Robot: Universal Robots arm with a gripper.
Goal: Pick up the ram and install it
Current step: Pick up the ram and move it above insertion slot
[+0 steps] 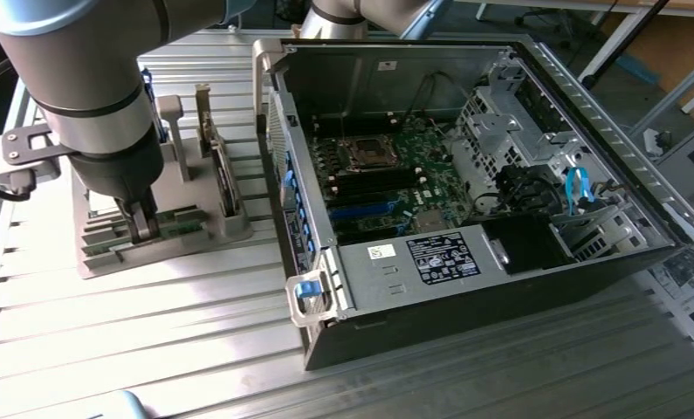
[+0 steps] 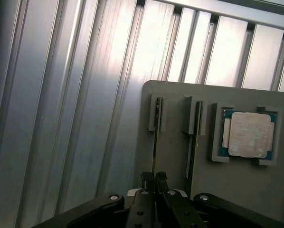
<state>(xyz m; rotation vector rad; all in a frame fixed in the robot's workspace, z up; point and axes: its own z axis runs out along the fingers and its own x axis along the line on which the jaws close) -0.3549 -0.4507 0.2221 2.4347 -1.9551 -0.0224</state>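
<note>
Clamped on the thin edge of the ram (image 2: 156, 135) with the tool (image 2: 155, 176), one black finger (image 2: 146, 180) against each face. Ram standing on edge in a slot of the grey holder (image 2: 175, 95), along the holder's side nearest the bare tabletop (image 2: 75, 104). Second green stick (image 2: 193, 142) upright in the holder's next slot, just beside the first. Square silver CPU (image 2: 249, 134) flat in a recess of the holder, beyond the second stick. Holder resting on ribbed, brightly lit aluminium tabletop.

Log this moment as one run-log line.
gripper: shut on ram | ram: edge-up in gray holder slot | computer case: open
</note>
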